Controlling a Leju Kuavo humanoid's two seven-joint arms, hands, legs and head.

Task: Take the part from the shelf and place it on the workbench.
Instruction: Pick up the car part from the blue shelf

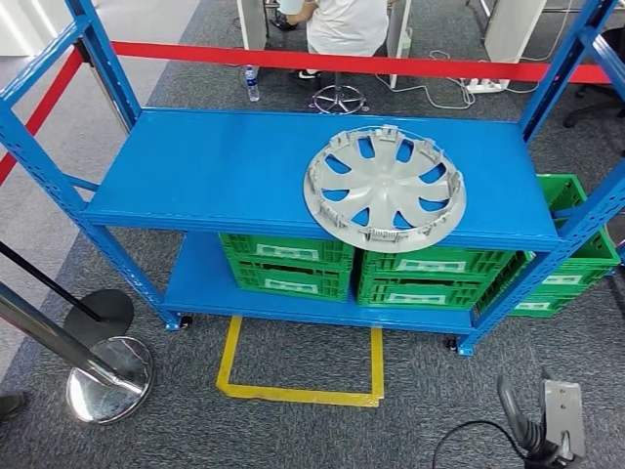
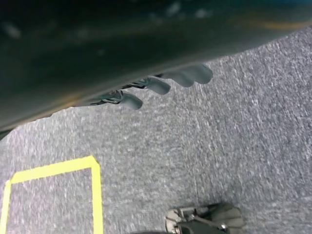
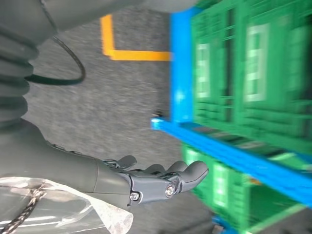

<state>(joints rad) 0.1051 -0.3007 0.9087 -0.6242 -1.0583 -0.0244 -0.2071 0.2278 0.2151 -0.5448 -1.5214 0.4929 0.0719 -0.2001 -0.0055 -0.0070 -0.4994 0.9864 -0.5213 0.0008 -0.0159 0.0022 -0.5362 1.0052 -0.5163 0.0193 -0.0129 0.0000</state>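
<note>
A silver wheel cover (image 1: 385, 187) with curved spokes lies flat on the top board of the blue shelf (image 1: 221, 166), toward its right end, overhanging the front edge slightly. My right hand (image 3: 162, 180) hangs beside the shelf's lower right corner, fingers stretched out and holding nothing; its wrist (image 1: 542, 430) shows at the bottom right of the head view. My left hand (image 2: 162, 85) hangs over the grey carpet with its fingers extended and nothing in them. Both hands are well below and in front of the wheel cover.
Green crates (image 1: 368, 269) fill the shelf's lower board, with another green crate (image 1: 578, 244) right of the shelf. Yellow tape (image 1: 302, 391) marks a square on the carpet in front. Chrome stanchion bases (image 1: 110, 376) stand at the left. A red barrier belt (image 1: 332, 61) and a seated person (image 1: 343, 24) are behind.
</note>
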